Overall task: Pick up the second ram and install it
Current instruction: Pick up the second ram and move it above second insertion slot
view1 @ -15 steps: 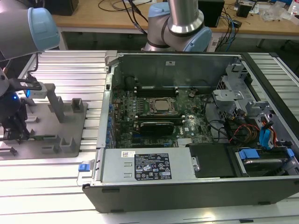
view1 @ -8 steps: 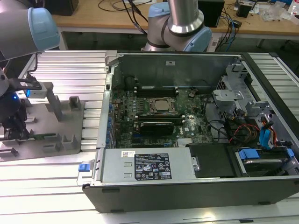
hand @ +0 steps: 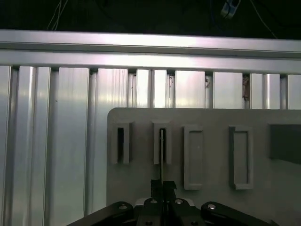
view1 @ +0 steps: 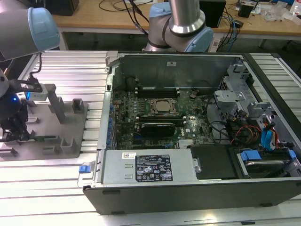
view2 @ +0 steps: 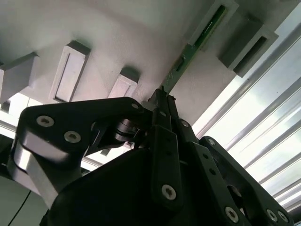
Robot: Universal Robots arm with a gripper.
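The second ram (view2: 187, 54) stands on edge on the grey plate (view2: 141, 37), its far part sitting in the slot of an upright post (hand: 155, 141). In the first wrist view the second ram (hand: 161, 150) shows as a thin dark line running from that slot to the gripper (hand: 162, 183). The gripper's fingers are pressed together on the near end of the green strip, clamped on it, as both wrist views show. Other posts stand in a row beside the slotted one; the one next to it (hand: 194, 157) holds nothing.

In the exterior view the gripper (view1: 13, 133) hangs low over the end of the grey plate (view1: 70, 125) at the exterior view's left. The plate lies on a table (view1: 47, 179) of ribbed aluminium slats. Close beside it, towards the exterior view's right, an open computer case (view1: 188, 200) lies on the same table, with its green main board (view1: 188, 110), a square processor (view1: 163, 107) and a grey power supply (view1: 150, 167) with a dark label. The base of a further arm (view1: 181, 23) stands behind the case.
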